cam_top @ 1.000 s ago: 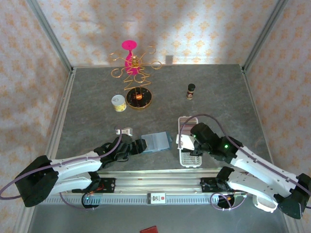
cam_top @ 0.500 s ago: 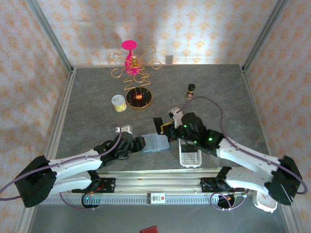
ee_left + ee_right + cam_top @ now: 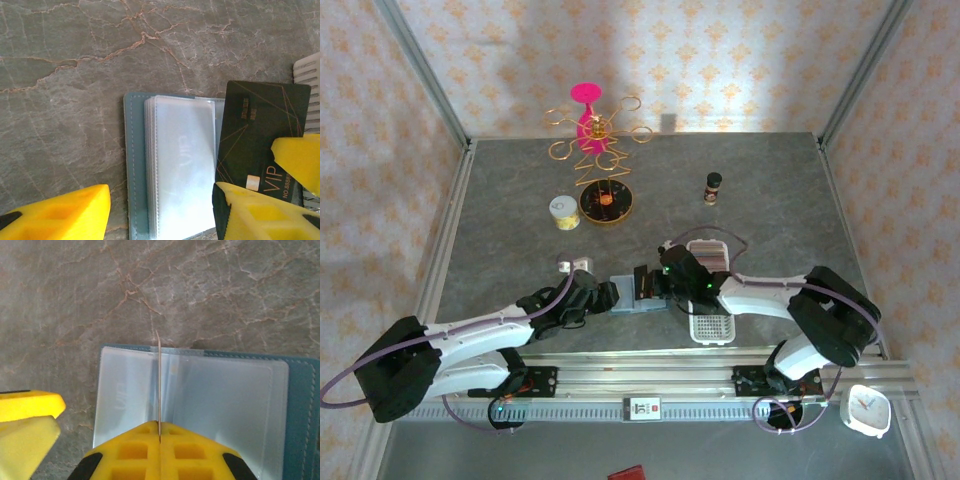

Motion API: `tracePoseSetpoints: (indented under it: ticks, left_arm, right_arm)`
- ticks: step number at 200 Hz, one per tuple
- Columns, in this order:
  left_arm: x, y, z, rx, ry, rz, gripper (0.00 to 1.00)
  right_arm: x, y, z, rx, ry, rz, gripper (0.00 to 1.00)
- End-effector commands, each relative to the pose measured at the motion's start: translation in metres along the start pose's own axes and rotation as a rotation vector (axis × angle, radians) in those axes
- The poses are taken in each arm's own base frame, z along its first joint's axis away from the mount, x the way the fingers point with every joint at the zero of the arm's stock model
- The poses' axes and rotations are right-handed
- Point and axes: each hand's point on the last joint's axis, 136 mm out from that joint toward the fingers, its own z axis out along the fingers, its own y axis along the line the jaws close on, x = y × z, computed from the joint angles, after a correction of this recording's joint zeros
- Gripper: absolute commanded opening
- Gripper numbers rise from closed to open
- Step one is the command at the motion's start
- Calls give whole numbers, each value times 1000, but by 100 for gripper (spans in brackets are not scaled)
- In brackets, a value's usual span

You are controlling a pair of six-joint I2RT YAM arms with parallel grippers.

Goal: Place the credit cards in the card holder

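The card holder (image 3: pixel 632 297) lies open on the grey table, teal cover (image 3: pixel 133 165) down and clear sleeves (image 3: pixel 182 160) up. My right gripper (image 3: pixel 655 281) is shut on a black credit card (image 3: pixel 257 135) with gold lines and "VIP" lettering. It holds the card on edge over the sleeves, where it shows as a thin line (image 3: pixel 158 380) above the holder (image 3: pixel 220 400). My left gripper (image 3: pixel 160 200) stands open astride the holder's near end. One finger (image 3: pixel 65 215) sits clear of the teal edge; the other (image 3: pixel 250 215) is by the black card.
A long white slotted tray (image 3: pixel 711 303) lies right of the holder. My left arm's wrist camera shows to its left. Farther back stand a yellow tin (image 3: pixel 564 211), a gold wire stand (image 3: pixel 605 190) and a dark bottle (image 3: pixel 714 186). A white clock (image 3: pixel 866 411) sits by the right base.
My right arm swung left from over the white tray to the card holder, carrying the black card. The left gripper's fingers narrowed a little around the holder.
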Motion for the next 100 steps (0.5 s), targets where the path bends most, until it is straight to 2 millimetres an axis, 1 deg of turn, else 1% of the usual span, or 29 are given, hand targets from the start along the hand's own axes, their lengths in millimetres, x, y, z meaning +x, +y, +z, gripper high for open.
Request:
tracePoseSetpoints:
  ticks: [1, 32, 56, 67, 79, 100]
  left_arm:
    - [2, 1, 0, -19, 8, 18, 58]
    - [6, 3, 6, -30, 23, 24, 58]
    - [7, 5, 10, -39, 28, 33, 57]
    - [8, 4, 11, -39, 29, 43, 54]
    - [8, 5, 12, -44, 31, 55, 53]
    - [5, 7, 12, -69, 22, 82, 53]
  right_arm:
    - [-18, 9, 1, -18, -67, 10, 0]
    - [-9, 5, 6, -19, -35, 32, 0]
    - [-12, 3, 1, -16, -58, 60, 0]
    - [-14, 3, -3, -10, -75, 75, 0]
    - [-16, 2, -5, -10, -88, 99, 0]
    - [-13, 0, -8, -25, -89, 143, 0]
